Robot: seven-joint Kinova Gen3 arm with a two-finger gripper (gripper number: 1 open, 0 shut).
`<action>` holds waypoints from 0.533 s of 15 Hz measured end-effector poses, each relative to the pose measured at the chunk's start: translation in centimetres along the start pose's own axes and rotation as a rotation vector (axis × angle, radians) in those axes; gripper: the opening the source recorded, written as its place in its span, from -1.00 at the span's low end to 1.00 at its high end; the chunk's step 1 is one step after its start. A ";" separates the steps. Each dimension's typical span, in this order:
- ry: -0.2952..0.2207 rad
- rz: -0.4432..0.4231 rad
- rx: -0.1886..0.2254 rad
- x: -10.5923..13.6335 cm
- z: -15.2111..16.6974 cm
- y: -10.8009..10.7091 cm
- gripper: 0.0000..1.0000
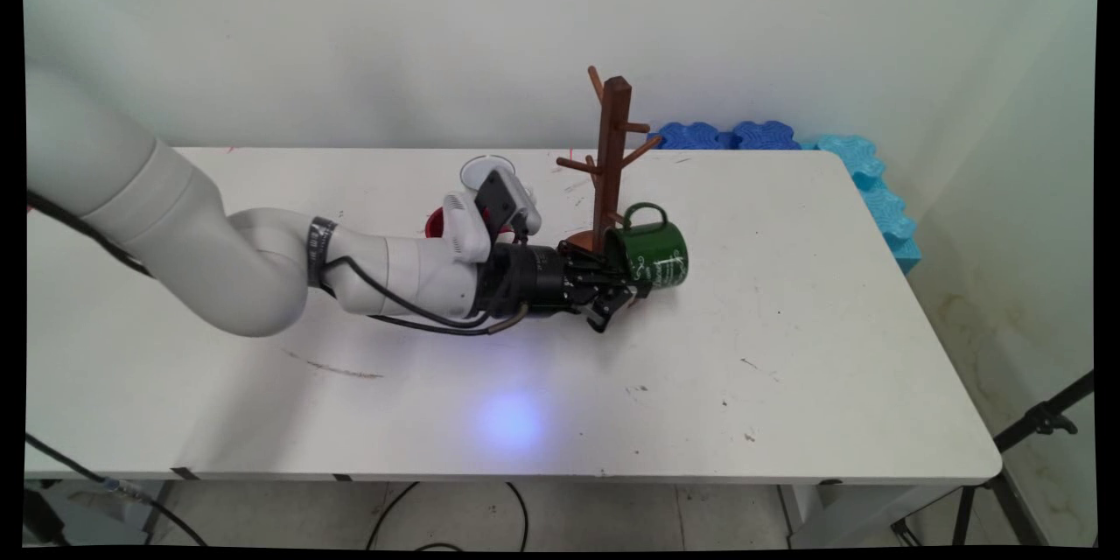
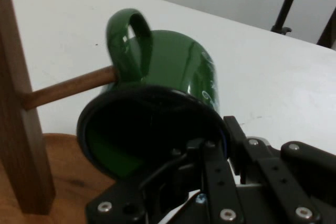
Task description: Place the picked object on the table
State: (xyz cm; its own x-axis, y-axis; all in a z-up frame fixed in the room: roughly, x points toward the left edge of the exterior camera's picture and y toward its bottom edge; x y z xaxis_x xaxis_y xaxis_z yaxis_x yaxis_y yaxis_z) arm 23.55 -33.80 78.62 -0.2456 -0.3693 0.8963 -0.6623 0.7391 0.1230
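Note:
My gripper (image 1: 632,280) is shut on the rim of a green enamel mug (image 1: 656,258), which lies tilted on its side with its mouth toward the hand. In the hand view one finger is inside the mug (image 2: 178,61) and the other outside its wall, with the gripper (image 2: 215,137) at the lower right of the rim. The mug's handle (image 2: 128,40) points up beside a low peg (image 2: 68,87) of the brown wooden mug tree (image 1: 610,157). The peg's tip meets the handle's base; whether it passes through the loop I cannot tell. The tree's round base (image 2: 68,182) is just left of the mug.
A red object (image 1: 433,223) and a white round cup (image 1: 486,168) sit behind the wrist, partly hidden by it. Blue foam blocks (image 1: 866,184) line the table's far right corner. A black tripod (image 1: 1041,424) stands off the table's right end.

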 end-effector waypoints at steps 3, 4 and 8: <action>-0.002 0.007 -0.020 0.1 -1.2 0.8 -1.00; -0.003 0.008 -0.025 0.1 -1.5 1.0 -1.00; -0.009 0.015 -0.043 0.2 -3.5 1.8 -1.00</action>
State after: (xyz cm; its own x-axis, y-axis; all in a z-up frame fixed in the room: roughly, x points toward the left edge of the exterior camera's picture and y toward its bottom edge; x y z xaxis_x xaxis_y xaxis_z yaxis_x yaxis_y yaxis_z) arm 24.75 -30.55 80.54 -0.2621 -0.3629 0.8942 -0.6272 0.7683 0.1279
